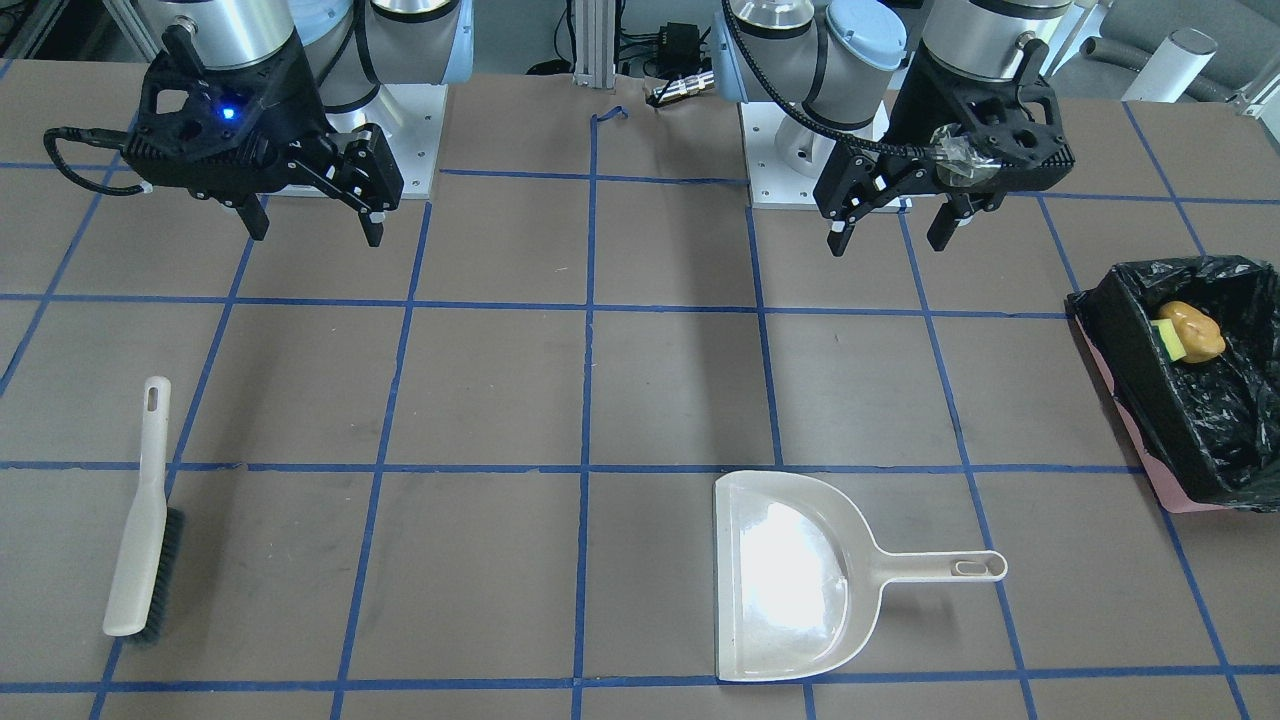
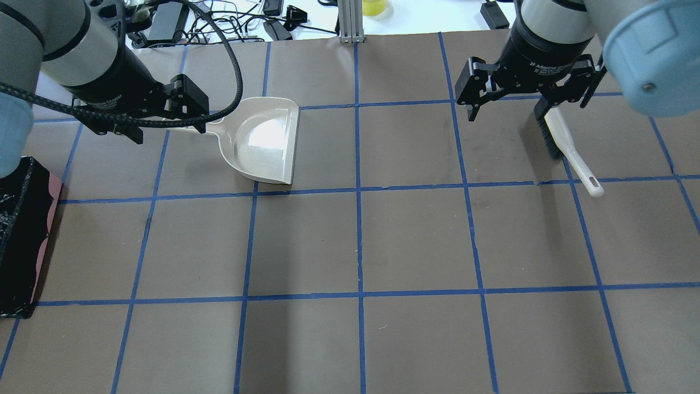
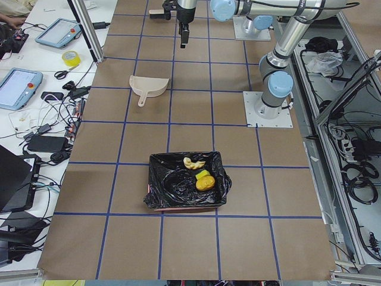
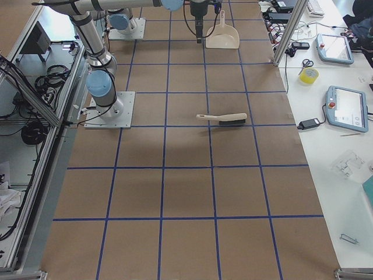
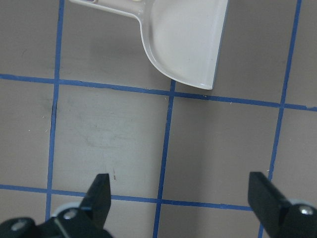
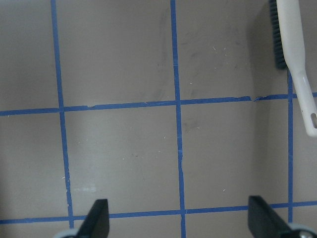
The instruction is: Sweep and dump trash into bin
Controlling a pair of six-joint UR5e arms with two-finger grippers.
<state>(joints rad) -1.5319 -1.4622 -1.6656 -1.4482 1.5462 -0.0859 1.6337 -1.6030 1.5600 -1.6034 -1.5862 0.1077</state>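
The trash (image 1: pixel 1190 332), an amber lump with a yellow-green sponge, lies inside the bin (image 1: pixel 1228 430), a pink container lined with a black bag, at the table end on my left. In the exterior left view the trash (image 3: pixel 204 180) also includes a tan piece in the bin (image 3: pixel 161 196). My left gripper (image 1: pixel 890 240) is open and empty, hanging above the table, well away from the bin. It is also open in its wrist view (image 5: pixel 183 196). My right gripper (image 1: pixel 315 235) is open and empty, as its wrist view (image 6: pixel 178 218) also shows.
A beige dustpan (image 1: pixel 790 580) lies empty on the table in front of my left gripper, handle toward the bin. A beige hand brush (image 1: pixel 145 520) lies in front of my right gripper. Blue tape lines grid the brown table.
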